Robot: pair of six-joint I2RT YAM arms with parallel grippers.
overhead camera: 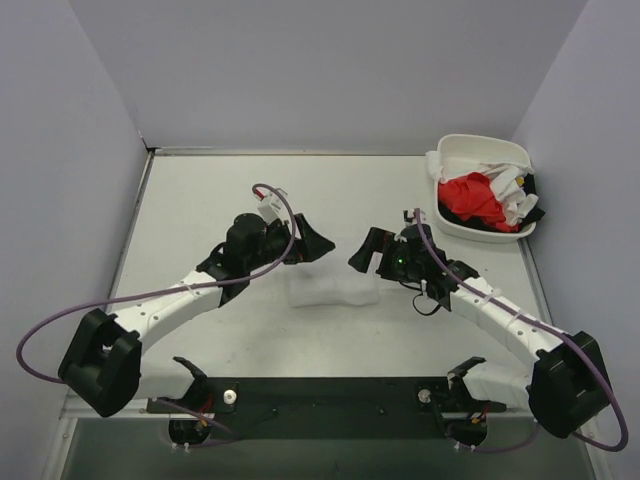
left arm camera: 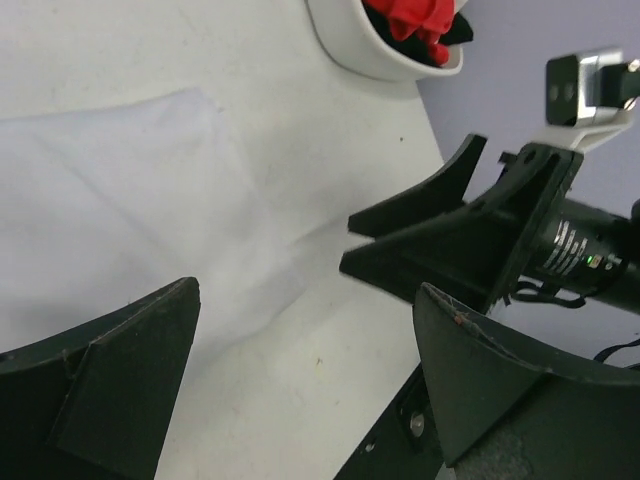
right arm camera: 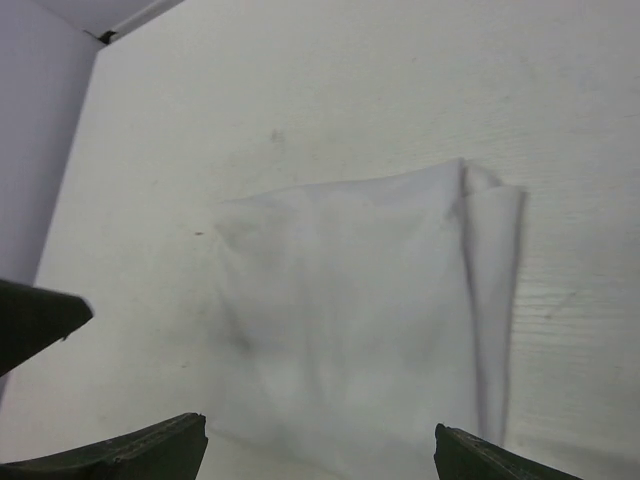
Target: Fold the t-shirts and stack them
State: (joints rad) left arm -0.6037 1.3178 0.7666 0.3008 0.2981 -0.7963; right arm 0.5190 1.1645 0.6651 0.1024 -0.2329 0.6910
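Observation:
A folded white t-shirt (overhead camera: 332,288) (left arm camera: 120,220) (right arm camera: 350,320) lies flat in the middle of the table as a neat rectangle, with one edge doubled over on the right in the right wrist view. My left gripper (overhead camera: 318,243) (left arm camera: 305,370) hovers open above its far left corner, nothing between its fingers. My right gripper (overhead camera: 362,255) (right arm camera: 320,450) faces it from the right, also open and empty, above the shirt's far right edge. A red t-shirt (overhead camera: 475,198) (left arm camera: 410,15) and crumpled white shirts (overhead camera: 508,185) sit in the tub.
The white rounded tub (overhead camera: 470,142) (left arm camera: 350,45) stands at the back right corner by the wall. Both grippers are close together over the shirt. Grey walls enclose the table on three sides. The arm bases sit along the near edge.

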